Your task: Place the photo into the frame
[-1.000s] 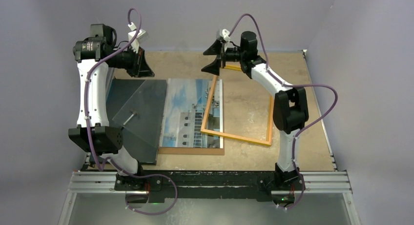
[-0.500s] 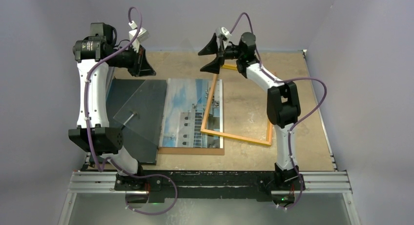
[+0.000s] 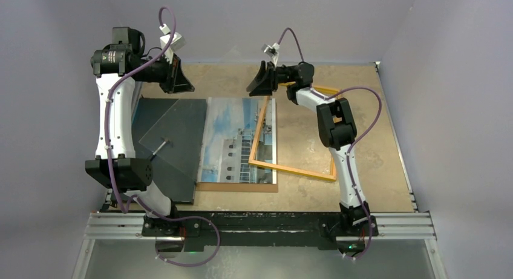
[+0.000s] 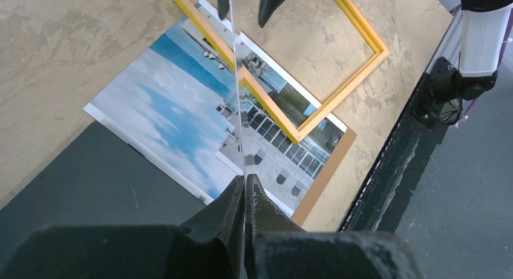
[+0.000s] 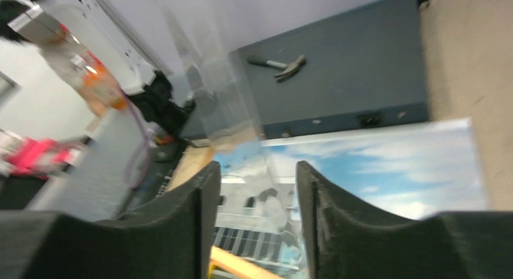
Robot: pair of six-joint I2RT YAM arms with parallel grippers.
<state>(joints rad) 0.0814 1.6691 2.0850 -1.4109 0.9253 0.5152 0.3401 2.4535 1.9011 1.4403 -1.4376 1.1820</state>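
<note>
Nearest the arm bases: brown backing board (image 3: 236,186), with the photo (image 3: 233,140) flat on it, face up. The frame (image 3: 293,170) lies flat just to its right, its left rail overlapping the photo's right margin. Judgement: the print is thin, light and floppy and creases easily, so pinch a free white margin. The left gripper (image 4: 244,185) is clamped tight on the clear pane (image 3: 175,131), tilted above the black board (image 3: 181,191). Farthest: the right gripper (image 3: 257,80), jaws partway apart and holding nothing, by the frame's far-left corner.

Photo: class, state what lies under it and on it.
A brown board shows at its near edge, the rest covered. The frame lies with its left side across the photo.
</note>
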